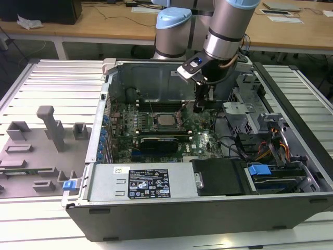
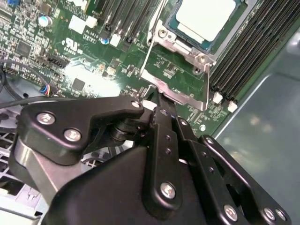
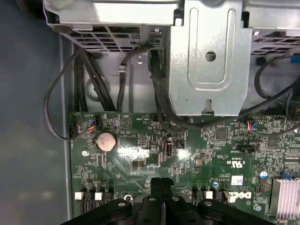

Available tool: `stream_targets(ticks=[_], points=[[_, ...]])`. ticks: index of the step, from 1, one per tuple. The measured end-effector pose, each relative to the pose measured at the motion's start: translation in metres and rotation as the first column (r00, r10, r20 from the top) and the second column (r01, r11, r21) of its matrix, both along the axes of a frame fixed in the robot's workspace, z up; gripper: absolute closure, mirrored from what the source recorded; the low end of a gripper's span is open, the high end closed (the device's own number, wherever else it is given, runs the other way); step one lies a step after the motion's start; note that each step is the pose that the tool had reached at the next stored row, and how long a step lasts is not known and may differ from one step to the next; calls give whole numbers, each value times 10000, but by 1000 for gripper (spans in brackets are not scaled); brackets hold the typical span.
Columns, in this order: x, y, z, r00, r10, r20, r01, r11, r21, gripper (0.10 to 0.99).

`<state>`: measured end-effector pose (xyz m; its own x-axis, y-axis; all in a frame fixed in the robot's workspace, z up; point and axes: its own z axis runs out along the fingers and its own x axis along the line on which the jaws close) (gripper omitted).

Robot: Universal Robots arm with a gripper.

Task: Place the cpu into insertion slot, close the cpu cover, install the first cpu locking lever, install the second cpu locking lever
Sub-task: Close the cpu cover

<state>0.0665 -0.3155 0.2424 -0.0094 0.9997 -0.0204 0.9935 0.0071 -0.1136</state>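
The black gripper [image 3: 161,183], fingers closed together, stood at the edge of the thin silver metal cpu cover [image 2: 176,91]; the silvery square cpu [image 2: 206,18] lay flat just beyond it.

Wooden desks [image 1: 104,23] at rear w/ papers [image 1: 283,19]; slatted alu. worktable [image 1: 52,83] in front.

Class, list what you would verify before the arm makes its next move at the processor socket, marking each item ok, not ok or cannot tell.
1. cpu seated flat: ok.
2. cpu cover down around the chip: ok, as far as the second wrist view shows.
3. Wire levers latched: cannot tell.
4. hand shut, fingers together: ok.
5. hand touching the cover's near edge: cannot tell.
6. Cables lying away from the hand: ok.
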Motion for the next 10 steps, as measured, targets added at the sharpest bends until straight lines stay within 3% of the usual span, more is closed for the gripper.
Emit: stream_targets(ticks=[7,10], points=[[-240,0,-1,10000,-2,85,2,10000,1,980],[-392,0,0,9999,-1,131,1,10000,0,980]])
